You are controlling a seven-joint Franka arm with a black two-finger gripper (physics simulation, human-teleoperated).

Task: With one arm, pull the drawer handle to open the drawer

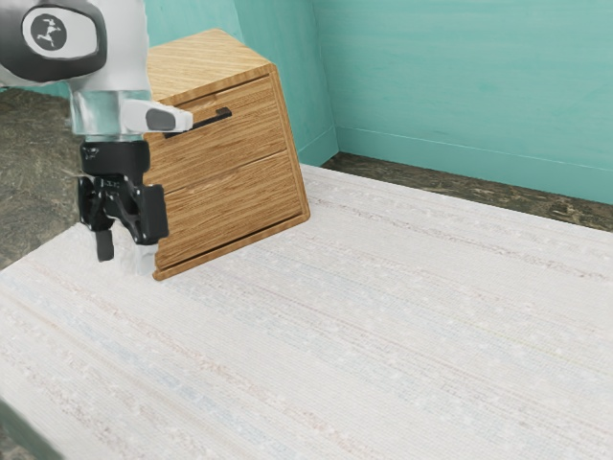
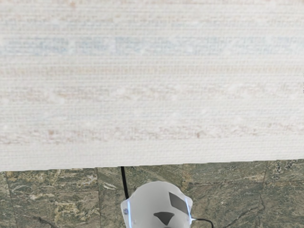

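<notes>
No words or numbers can be read anywhere here. The nearest thing to a sign is a white emblem (image 1: pixel 48 34) on the black joint cap (image 1: pixel 17 43), a bare figure with no letters. Faint pale marks on the gripper (image 1: pixel 127 247) housing are too small to read.

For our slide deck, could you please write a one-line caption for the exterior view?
Open gripper hangs over the table by the wooden cabinet, below the black drawer handle, not touching it.
</notes>
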